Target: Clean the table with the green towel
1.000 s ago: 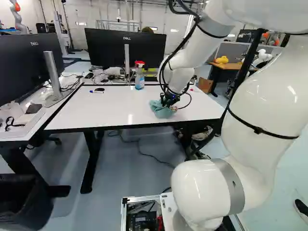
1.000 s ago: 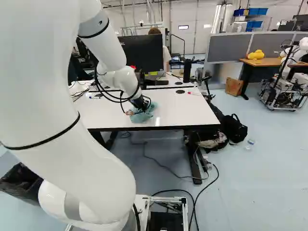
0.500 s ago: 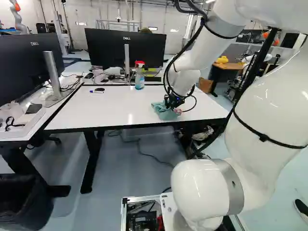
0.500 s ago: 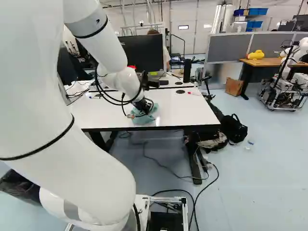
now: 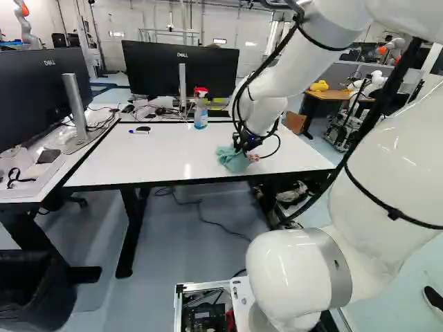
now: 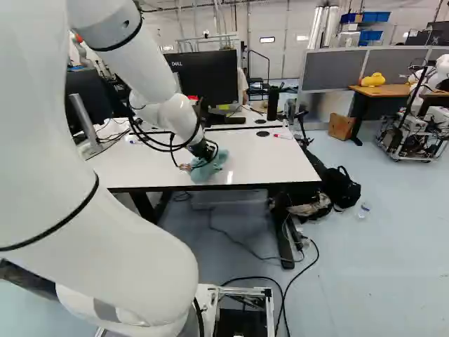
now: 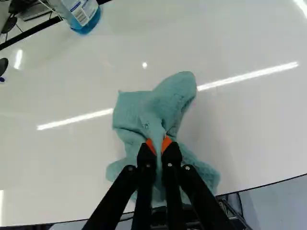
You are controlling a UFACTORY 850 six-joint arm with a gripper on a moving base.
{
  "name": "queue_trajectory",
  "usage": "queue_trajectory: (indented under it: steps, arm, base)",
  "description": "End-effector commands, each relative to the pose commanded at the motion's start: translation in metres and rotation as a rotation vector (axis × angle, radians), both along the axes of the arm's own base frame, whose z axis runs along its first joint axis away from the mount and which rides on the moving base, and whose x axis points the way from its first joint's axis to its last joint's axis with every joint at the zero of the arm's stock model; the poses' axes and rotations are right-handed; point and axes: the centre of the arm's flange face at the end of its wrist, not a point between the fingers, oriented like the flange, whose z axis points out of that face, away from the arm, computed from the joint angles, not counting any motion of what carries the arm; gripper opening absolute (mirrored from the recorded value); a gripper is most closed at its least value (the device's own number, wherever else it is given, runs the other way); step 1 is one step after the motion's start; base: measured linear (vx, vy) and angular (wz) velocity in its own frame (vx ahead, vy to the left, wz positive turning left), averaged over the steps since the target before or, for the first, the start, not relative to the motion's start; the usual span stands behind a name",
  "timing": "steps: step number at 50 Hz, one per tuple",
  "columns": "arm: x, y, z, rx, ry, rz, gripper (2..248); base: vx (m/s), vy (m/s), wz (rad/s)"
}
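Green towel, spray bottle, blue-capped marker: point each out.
Green towel (image 7: 165, 103): wrist view, raised fold ahead of gripper.
Spray bottle (image 5: 201, 116): left base view, its body.
Blue-capped marker (image 5: 141, 132): left base view, its barrel.

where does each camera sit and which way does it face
Left base: behind the arm's left, facing ahead and slightly down at the table; arm right of middle.
Right base: behind its right, facing likewise; arm left of middle.
Wrist: on the wrist, looking along the visible black fingers at the towel they grip.
All three share table and towel.
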Motion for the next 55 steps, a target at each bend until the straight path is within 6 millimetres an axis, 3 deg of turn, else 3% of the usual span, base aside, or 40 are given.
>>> queue_trajectory:
  steps: [9, 42, 55]
  arm:
    - [-0.007, 0.014, 0.010, 0.001, -0.027, 0.036, 30]
    - [-0.048, 0.059, 0.007, 0.003, -0.038, 0.166, 30]
    - [-0.052, 0.062, 0.007, 0.004, -0.039, 0.176, 30]
  base:
    - [0.000, 0.000, 0.000]
    - [0.000, 0.000, 0.000]
    - [0.000, 0.000, 0.000]
